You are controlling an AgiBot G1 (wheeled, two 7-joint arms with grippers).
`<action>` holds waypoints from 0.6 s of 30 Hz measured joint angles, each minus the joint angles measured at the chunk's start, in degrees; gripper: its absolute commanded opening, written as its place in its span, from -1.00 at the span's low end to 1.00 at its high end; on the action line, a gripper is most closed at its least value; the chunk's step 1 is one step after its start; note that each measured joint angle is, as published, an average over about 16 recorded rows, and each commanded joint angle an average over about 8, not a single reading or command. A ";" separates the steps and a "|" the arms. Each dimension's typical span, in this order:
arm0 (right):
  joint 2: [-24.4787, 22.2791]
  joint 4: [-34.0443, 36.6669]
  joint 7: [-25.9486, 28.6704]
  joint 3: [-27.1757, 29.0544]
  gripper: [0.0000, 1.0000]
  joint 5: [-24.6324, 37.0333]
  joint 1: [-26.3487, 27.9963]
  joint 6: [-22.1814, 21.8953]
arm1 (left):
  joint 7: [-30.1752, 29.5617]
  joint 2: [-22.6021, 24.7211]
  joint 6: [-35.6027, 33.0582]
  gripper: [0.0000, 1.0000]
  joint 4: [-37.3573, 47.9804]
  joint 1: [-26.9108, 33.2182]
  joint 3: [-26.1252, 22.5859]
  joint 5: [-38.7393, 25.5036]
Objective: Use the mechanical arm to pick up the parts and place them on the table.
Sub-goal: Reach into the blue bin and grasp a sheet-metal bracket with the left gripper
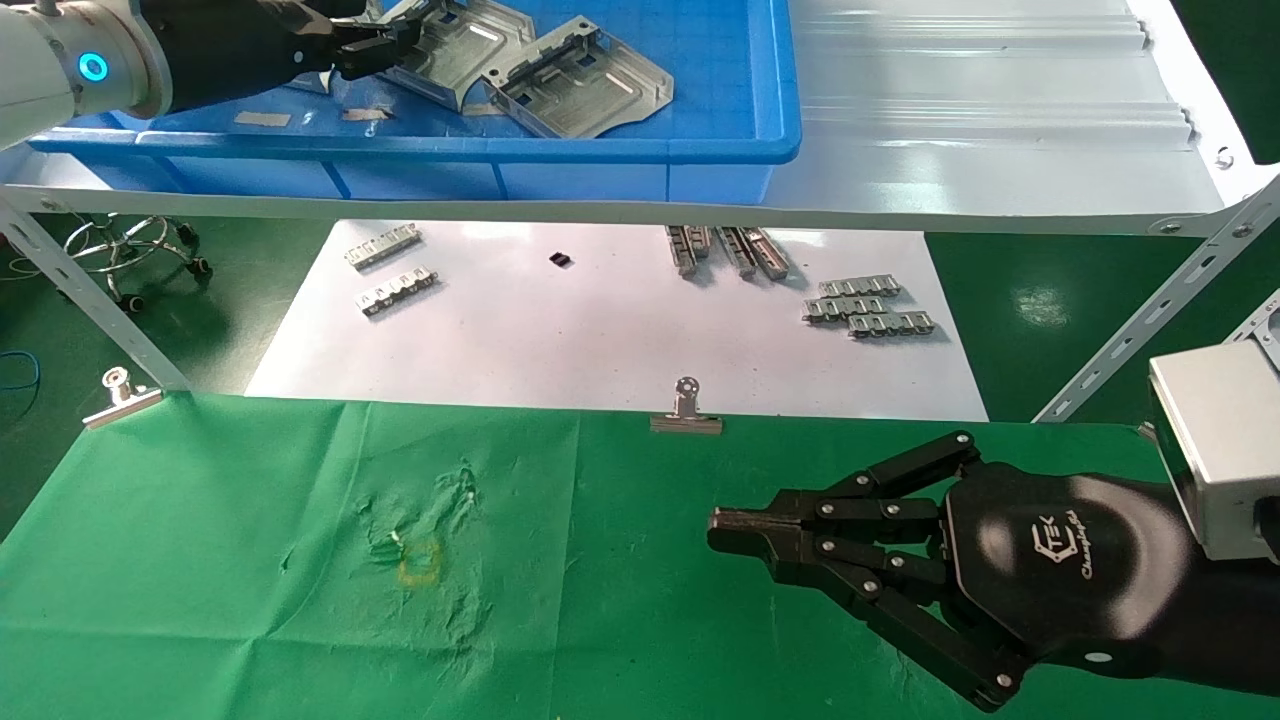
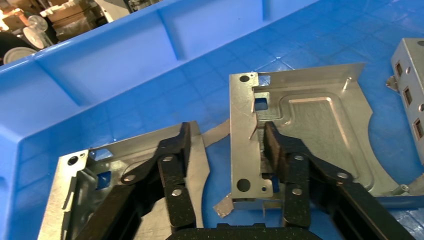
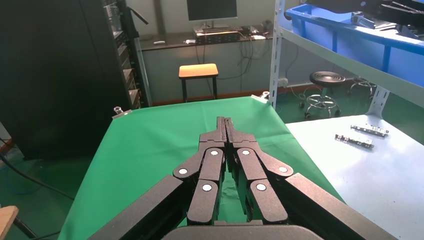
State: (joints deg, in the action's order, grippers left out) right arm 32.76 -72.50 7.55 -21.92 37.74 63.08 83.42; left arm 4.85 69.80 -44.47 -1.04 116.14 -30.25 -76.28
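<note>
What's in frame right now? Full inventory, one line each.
Parts: three visible, silver, in the bin.
Bin: one, blue, on the shelf.
Shelf: one, pale grey metal, above the white sheet.
Toothed strips: several small groups, silver, on the white sheet.
White sheet: one, beyond the table, under the shelf.
Small black item: one, on the white sheet; cannot tell what it is.
Table: one, green cloth, wrinkled, no parts on it.
Binder clips: two, silver, on the cloth's far edge.
Left end effector: black, open, in the bin, straddling a part's edge.
Right end effector: black, shut, empty, over the table.
</note>
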 measured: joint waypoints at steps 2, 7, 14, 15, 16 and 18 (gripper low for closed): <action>0.00 0.00 0.00 0.00 -1.00 0.00 0.00 0.00 | 0.11 0.09 0.05 -1.00 0.15 -0.02 0.03 0.04; 0.00 0.00 0.00 0.00 -1.00 0.00 0.00 0.00 | 0.35 0.20 -0.02 -1.00 0.39 -0.02 0.08 0.11; 0.00 0.00 0.00 -0.01 -1.00 0.00 0.00 0.00 | 0.68 0.13 -0.21 -1.00 0.52 0.14 0.15 0.20; 0.00 0.00 0.00 -0.01 -1.00 0.00 0.00 0.00 | 0.73 0.09 -0.26 -1.00 0.51 0.19 0.17 0.23; 0.00 0.00 0.00 -0.01 -1.00 0.00 0.00 0.00 | 0.78 0.05 -0.33 -1.00 0.49 0.25 0.20 0.27; 0.00 0.00 0.00 -0.01 -1.00 -0.01 0.00 0.00 | 0.89 -0.08 -0.54 -1.00 0.42 0.40 0.28 0.39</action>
State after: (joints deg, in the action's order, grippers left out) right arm 32.76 -72.50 7.54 -21.93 37.74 63.08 83.42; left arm 5.74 69.72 -45.01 -0.62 116.55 -29.97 -75.89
